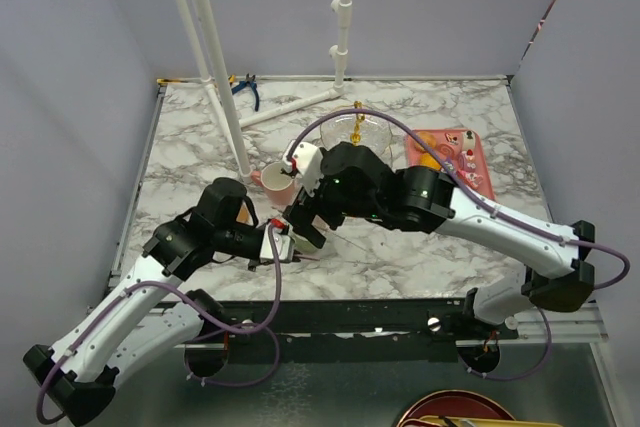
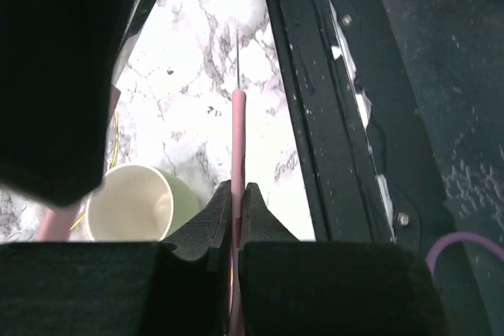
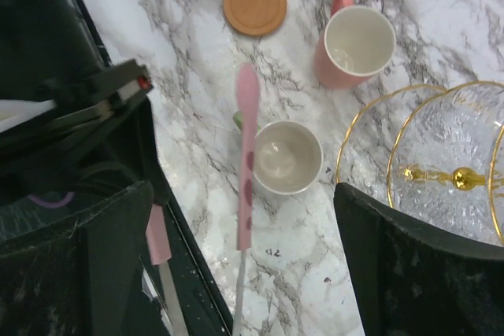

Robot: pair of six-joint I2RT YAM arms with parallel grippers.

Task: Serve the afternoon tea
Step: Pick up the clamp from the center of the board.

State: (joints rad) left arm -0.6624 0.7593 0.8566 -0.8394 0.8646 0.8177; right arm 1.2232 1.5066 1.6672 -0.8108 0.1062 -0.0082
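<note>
My left gripper (image 2: 238, 186) (image 1: 287, 245) is shut on a pink-handled utensil (image 2: 238, 135) whose thin metal end points to the right over the table. The same utensil (image 3: 157, 234) shows low at the left of the right wrist view. My right gripper (image 3: 240, 190) (image 1: 305, 222) hangs open above a second pink-handled utensil (image 3: 246, 155). It is in the air, crossing over the pale-green mug's rim, and neither finger touches it. The pink mug (image 3: 354, 45) (image 1: 272, 182) stands further back. Two round brown coasters (image 3: 253, 1) lie overlapping. The glass stand (image 3: 457, 171) (image 1: 355, 132) has gold rims.
A flat pink tray (image 1: 450, 159) carrying small cakes lies right of the stand. White poles (image 1: 215, 57) rise at the back left, with blue pliers (image 1: 247, 87) near them. A black rail (image 2: 331, 116) runs along the near table edge.
</note>
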